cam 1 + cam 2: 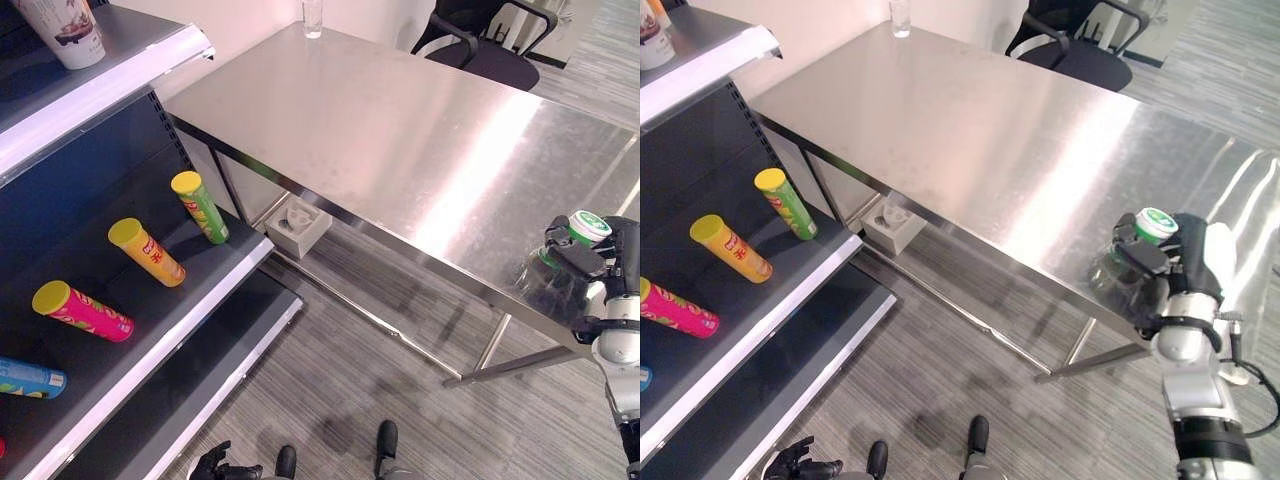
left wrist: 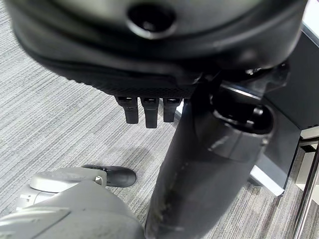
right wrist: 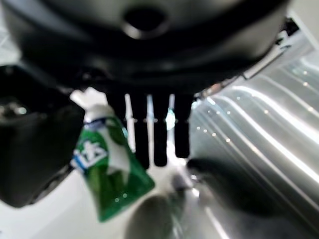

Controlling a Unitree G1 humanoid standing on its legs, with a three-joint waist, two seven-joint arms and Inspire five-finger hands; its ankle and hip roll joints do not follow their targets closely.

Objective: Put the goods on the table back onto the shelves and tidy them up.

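Observation:
A green bottle with a white-and-green cap (image 1: pixel 589 227) stands at the near right corner of the steel table (image 1: pixel 400 130). My right hand (image 1: pixel 1188 268) is wrapped round it, thumb on one side and fingers on the other; the right wrist view shows the bottle (image 3: pixel 112 172) between them. My left hand (image 1: pixel 222 462) hangs low by the floor, relaxed and holding nothing. On the dark shelf (image 1: pixel 150 330) to the left stand a green can (image 1: pixel 200 206), a yellow-orange can (image 1: pixel 147 252), a pink can (image 1: pixel 82 311) and a blue can (image 1: pixel 30 378).
A paper cup (image 1: pixel 62 30) stands on the top shelf. A clear glass (image 1: pixel 313 17) stands at the table's far edge, and a black office chair (image 1: pixel 480 45) is behind it. A white box (image 1: pixel 298 225) sits on the floor under the table.

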